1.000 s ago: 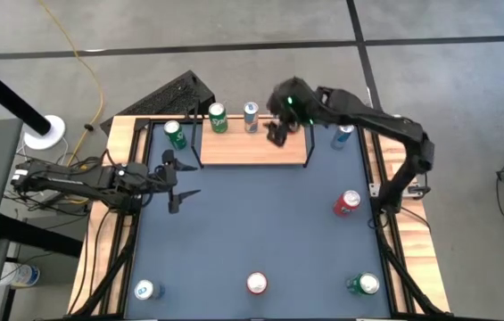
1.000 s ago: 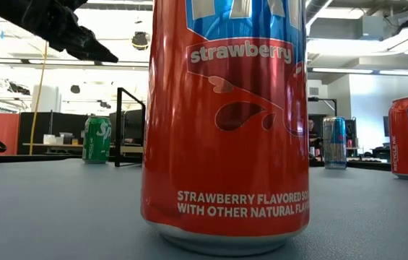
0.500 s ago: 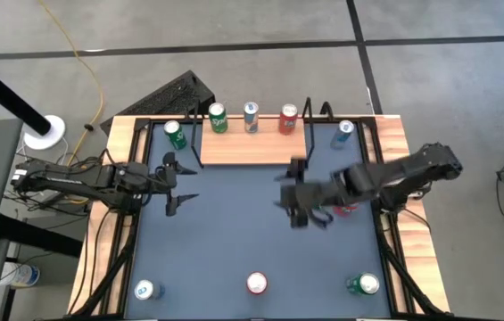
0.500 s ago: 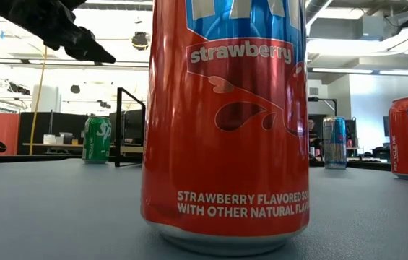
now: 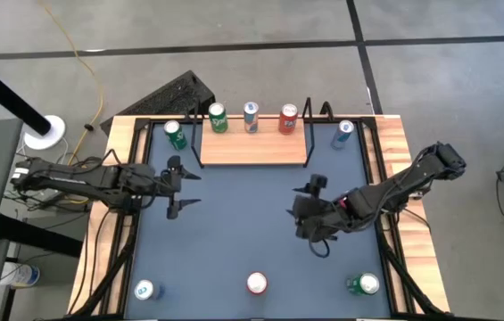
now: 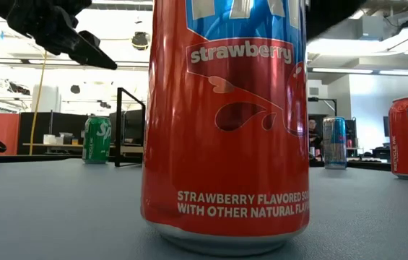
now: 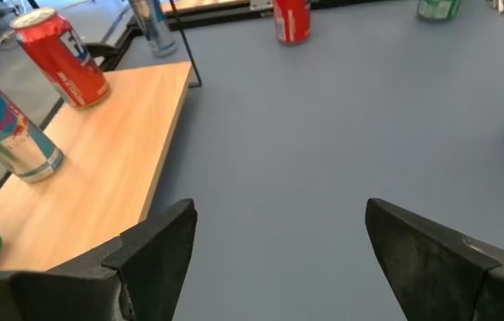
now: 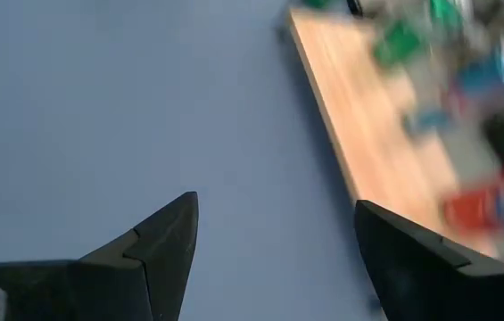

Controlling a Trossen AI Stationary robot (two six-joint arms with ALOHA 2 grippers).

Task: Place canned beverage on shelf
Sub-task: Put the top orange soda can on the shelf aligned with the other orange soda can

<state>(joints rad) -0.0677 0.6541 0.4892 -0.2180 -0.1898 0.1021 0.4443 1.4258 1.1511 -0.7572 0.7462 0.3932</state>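
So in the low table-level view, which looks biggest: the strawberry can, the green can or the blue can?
1. Strawberry can, by far, though it stands nearest the camera.
2. Green can and blue can: about alike, both far off.

Yellow cable [image 5: 80,53] crosses the grey floor [image 5: 430,80]; a white round base [image 5: 45,132] stands beside the table [image 5: 243,223]

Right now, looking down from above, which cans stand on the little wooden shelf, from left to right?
On the shelf: green can → blue-and-silver can → red can.
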